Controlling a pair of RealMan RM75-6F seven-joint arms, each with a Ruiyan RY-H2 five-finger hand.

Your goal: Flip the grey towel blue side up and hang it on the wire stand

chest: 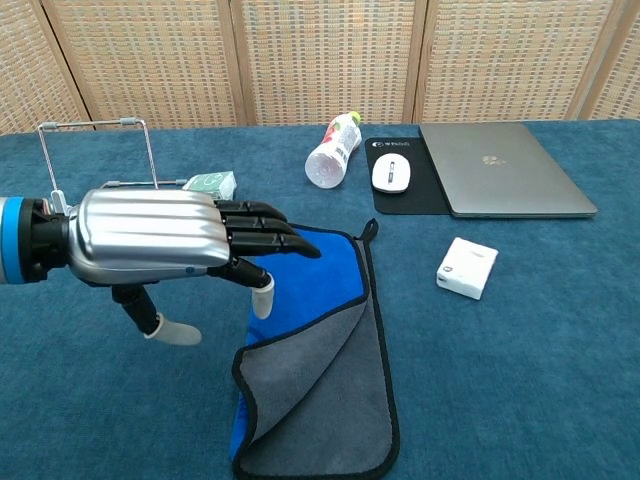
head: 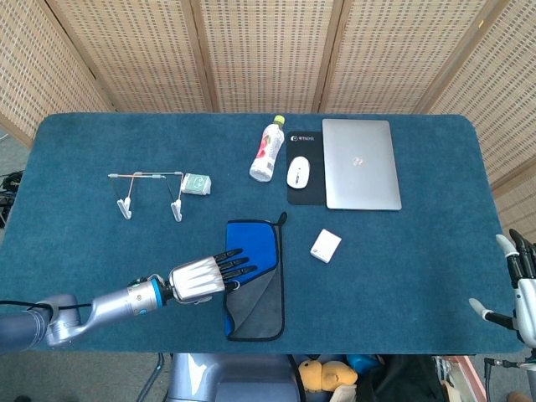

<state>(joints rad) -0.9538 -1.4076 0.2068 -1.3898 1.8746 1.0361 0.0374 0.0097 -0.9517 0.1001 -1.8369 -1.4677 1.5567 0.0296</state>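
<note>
Evidently the towel (head: 255, 276) is soft and limp; its folded grey corner offers purchase. Left hand (head: 203, 277) empty, fingers spread, beside it.

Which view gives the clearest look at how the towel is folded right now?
The chest view: the towel lies close, its near part grey, curling over the blue far part, with nothing covering the fold. In the head view the towel shows whole but small, and the left hand overlaps its left edge.
</note>
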